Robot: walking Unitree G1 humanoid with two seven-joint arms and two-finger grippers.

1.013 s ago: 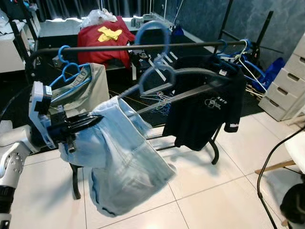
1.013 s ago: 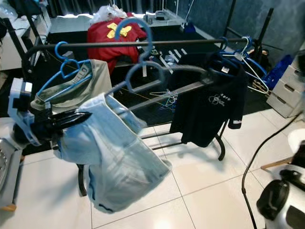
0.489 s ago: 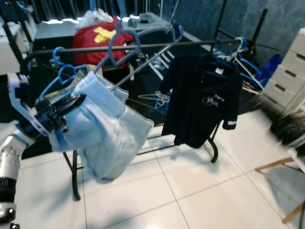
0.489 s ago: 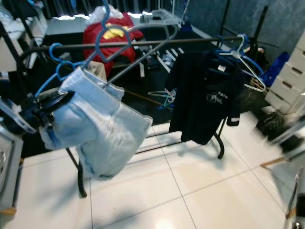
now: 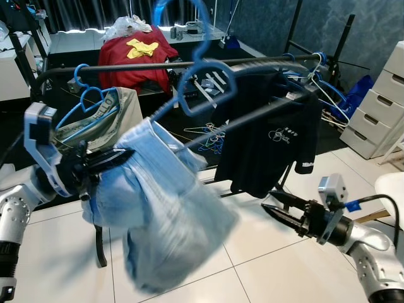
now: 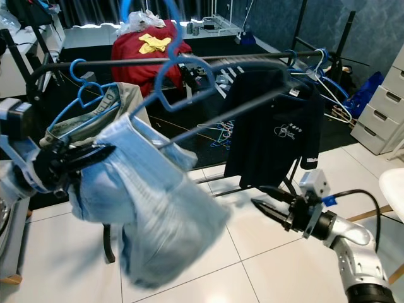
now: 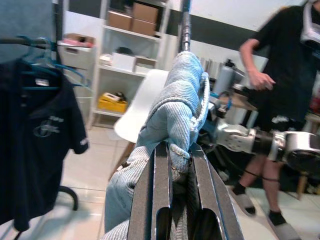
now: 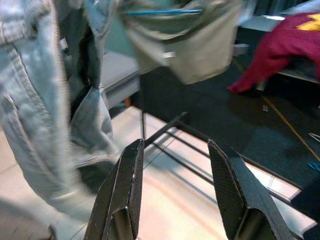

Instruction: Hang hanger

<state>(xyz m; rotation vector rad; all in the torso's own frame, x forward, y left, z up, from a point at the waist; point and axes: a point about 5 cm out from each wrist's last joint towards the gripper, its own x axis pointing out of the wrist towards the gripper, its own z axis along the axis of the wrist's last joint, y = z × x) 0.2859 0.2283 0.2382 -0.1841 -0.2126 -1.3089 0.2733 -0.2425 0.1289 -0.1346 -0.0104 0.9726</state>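
Pale blue jeans (image 5: 158,221) hang over a blue hanger (image 5: 205,88), blurred as they swing. My left gripper (image 5: 128,153) is shut on the jeans' waist at the hanger's left end; the left wrist view shows denim (image 7: 180,100) pinched between both fingers (image 7: 162,190). The hanger's hook (image 5: 203,31) rises above the black rail (image 5: 139,65) and in front of it; I cannot tell whether it touches. My right gripper (image 5: 267,200) is open, low and right of the jeans, pointing at them with nothing in it. In the right wrist view the jeans (image 8: 35,100) hang beyond the spread fingers (image 8: 127,190).
On the rail hang an olive garment (image 5: 107,113) on a blue hanger at the left and a black polo shirt (image 5: 271,139) at the right. Red clothing (image 5: 136,53) lies behind. White drawers (image 5: 379,120) stand at the right. A person (image 7: 280,75) stands nearby.
My right arm has come into view at the lower right with its gripper open. The hanger has tilted and the jeans have swung out lower and to the right.
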